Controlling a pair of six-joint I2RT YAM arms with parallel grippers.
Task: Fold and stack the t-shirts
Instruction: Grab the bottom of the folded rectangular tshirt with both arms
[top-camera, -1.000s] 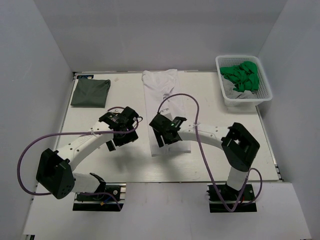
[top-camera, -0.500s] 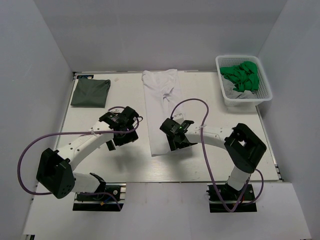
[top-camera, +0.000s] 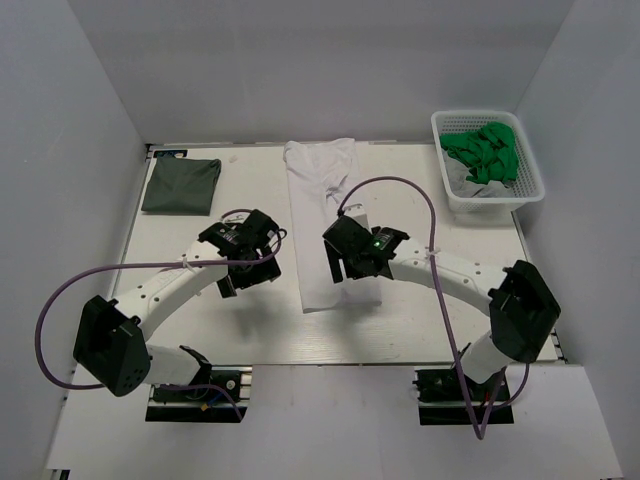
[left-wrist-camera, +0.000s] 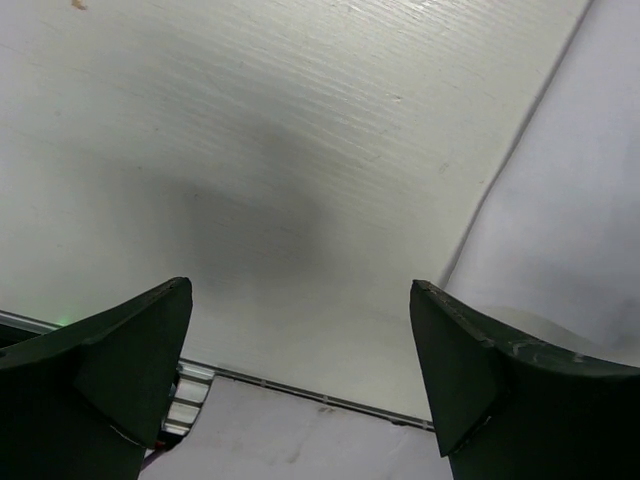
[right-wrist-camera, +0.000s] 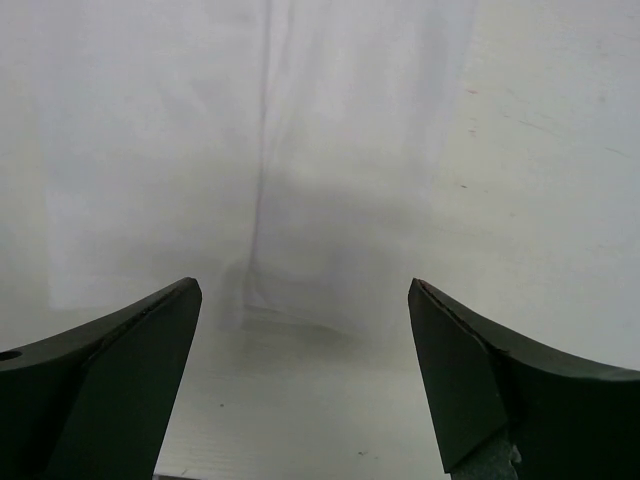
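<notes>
The white t-shirt (top-camera: 322, 200) lies as a long narrow strip running from the far edge toward the near side of the table (top-camera: 430, 320). The dark grey-green t-shirt (top-camera: 182, 185) lies folded at the far left. My right gripper (top-camera: 355, 268) hovers open and empty over the near end of the white shirt. The right wrist view shows the shirt (right-wrist-camera: 300, 120) and its near hem ahead of the gripper (right-wrist-camera: 305, 285). My left gripper (top-camera: 243, 280) is open and empty over bare table, left of the white shirt. In the left wrist view the gripper (left-wrist-camera: 300, 288) has the shirt's edge (left-wrist-camera: 560, 220) on its right.
A white mesh basket (top-camera: 530, 185) holding green cloth (top-camera: 485, 150) stands at the far right. Purple cables loop above both arms. The table's near edge rail (left-wrist-camera: 300, 392) shows in the left wrist view. Grey walls enclose the table.
My right gripper moved right and slightly back over the white shirt's near end, and its elbow swung to the right. The left arm hardly moved.
</notes>
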